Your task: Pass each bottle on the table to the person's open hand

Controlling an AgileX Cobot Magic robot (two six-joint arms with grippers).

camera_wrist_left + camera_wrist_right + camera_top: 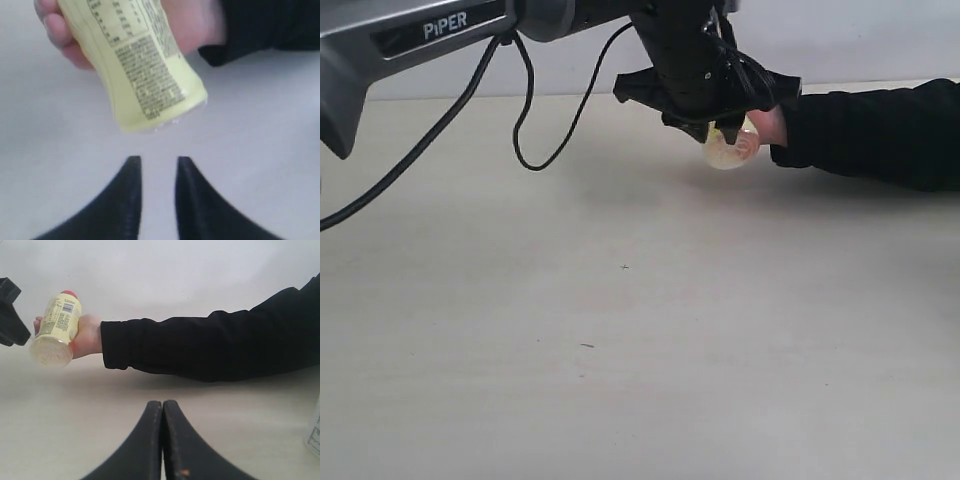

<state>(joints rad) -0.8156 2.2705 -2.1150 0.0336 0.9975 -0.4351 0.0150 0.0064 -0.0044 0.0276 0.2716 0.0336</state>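
Note:
The yellow bottle [730,150] with a red cap [69,293] lies tilted in the person's hand [88,336], whose fingers [54,31] curl around it. The arm wears a black sleeve [880,135]. My left gripper [157,162] is open with a narrow gap and holds nothing; it hovers just short of the bottle's base [150,75], over the table [620,330]. In the exterior view it [715,118] hangs right above the bottle. My right gripper [162,405] is shut and empty, high over the table, facing the sleeve. The other bottles are mostly out of view.
A sliver of a clear bottle with a white label [315,432] shows at the edge of the right wrist view. The left arm's black cable [525,110] loops down over the far part of the table. A pale wall [880,40] stands behind.

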